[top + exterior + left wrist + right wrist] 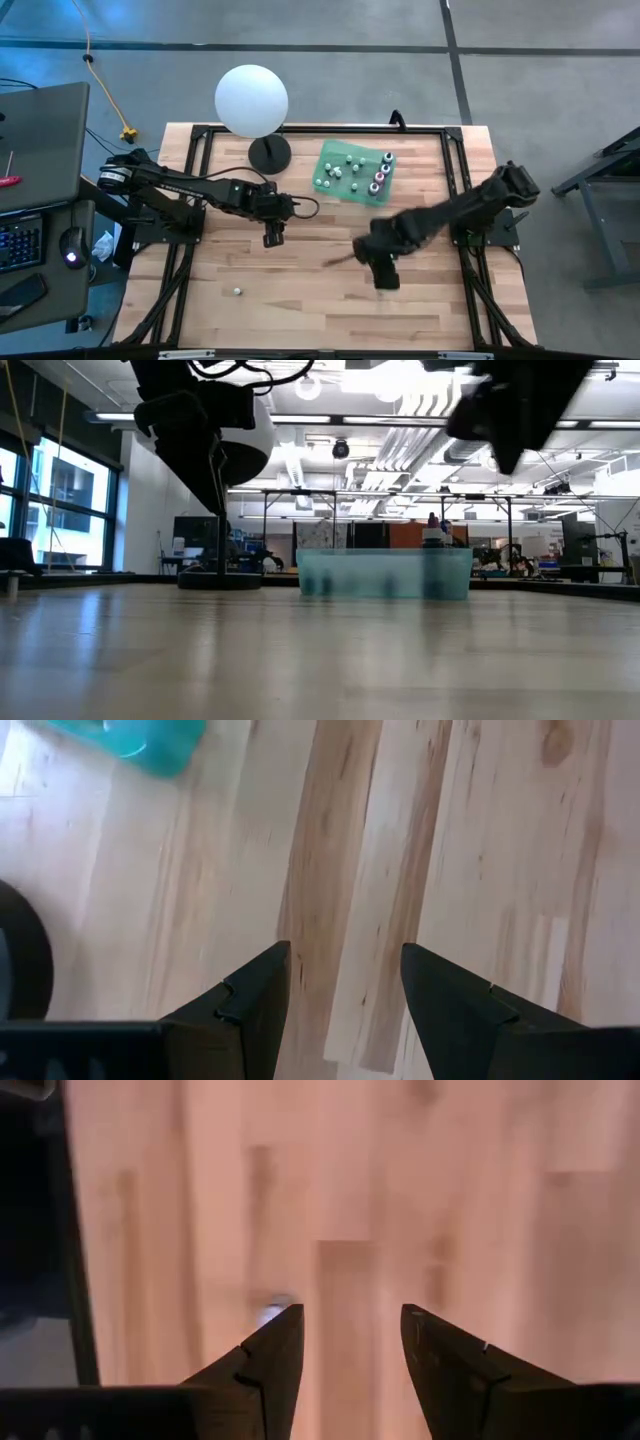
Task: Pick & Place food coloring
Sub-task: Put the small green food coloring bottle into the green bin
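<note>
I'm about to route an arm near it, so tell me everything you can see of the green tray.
The green tray is a shallow, translucent teal container, apparently plastic, lying flat and slightly skewed on the wooden table toward its far edge, beside the globe lamp's base. It holds small food coloring bottles, upright with whitish caps, some dark-bodied along one side. Neither claw touches it.

1. The table (300,290) is pale wood planks with visible grain, a smooth low sheen under the left gripper's fingers (255,1005).
2. Those fingers look matt dark plastic.
3. The tray (385,572) is translucent teal plastic.
4. The globe lamp (251,99) is smooth matt white.
</note>
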Controlling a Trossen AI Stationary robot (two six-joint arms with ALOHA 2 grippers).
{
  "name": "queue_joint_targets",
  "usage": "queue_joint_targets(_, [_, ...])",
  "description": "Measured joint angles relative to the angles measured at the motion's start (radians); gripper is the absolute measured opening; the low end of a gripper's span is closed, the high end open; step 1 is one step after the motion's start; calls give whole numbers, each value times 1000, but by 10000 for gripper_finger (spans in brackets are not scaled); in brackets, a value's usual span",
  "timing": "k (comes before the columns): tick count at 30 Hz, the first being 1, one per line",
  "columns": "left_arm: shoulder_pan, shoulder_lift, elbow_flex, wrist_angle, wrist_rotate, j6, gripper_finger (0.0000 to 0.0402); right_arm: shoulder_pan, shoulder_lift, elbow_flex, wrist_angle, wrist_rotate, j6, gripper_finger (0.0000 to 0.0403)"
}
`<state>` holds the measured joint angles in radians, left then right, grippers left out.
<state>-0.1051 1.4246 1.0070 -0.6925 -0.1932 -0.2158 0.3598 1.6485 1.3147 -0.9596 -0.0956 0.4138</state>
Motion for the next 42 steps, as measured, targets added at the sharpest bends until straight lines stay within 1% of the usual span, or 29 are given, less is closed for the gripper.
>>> queue_joint_targets(2, [0, 0, -13, -1, 0, 1, 186, 53, -9, -73, 82, -11, 31, 161])
queue_joint_targets(4, [0, 0, -24, -1, 1, 1, 186, 104, -9, -138, 157, -26, 24, 161])
queue_joint_targets(8, [0, 0, -59, 28, 1, 1, 186, 180, -9, -247, 318, -17, 22, 161])
queue_joint_targets(11, [0, 0, -80, 49, 2, 1, 186, 205, -8, -280, 350, 33, 31, 161])
queue_joint_targets(15, [0, 0, -86, 49, 2, 1, 186, 205, -9, -311, 359, 44, 55, 161])
queue_joint_targets(18, [0, 0, -86, 57, 4, 1, 186, 203, -9, -342, 434, 40, 57, 161])
queue_joint_targets(23, [0, 0, -86, 62, 28, 1, 186, 204, -9, -356, 514, 36, 55, 161])
queue_joint_targets(34, [0, 0, -86, 64, 29, 1, 186, 203, -9, -357, 516, 64, 50, 161])
queue_joint_targets(39, [0, 0, -86, 64, 29, 1, 186, 204, 3, -356, 517, 43, 55, 161])
queue_joint_targets(42, [0, 0, -86, 64, 29, 1, 186, 204, 38, -356, 517, 12, 57, 161])
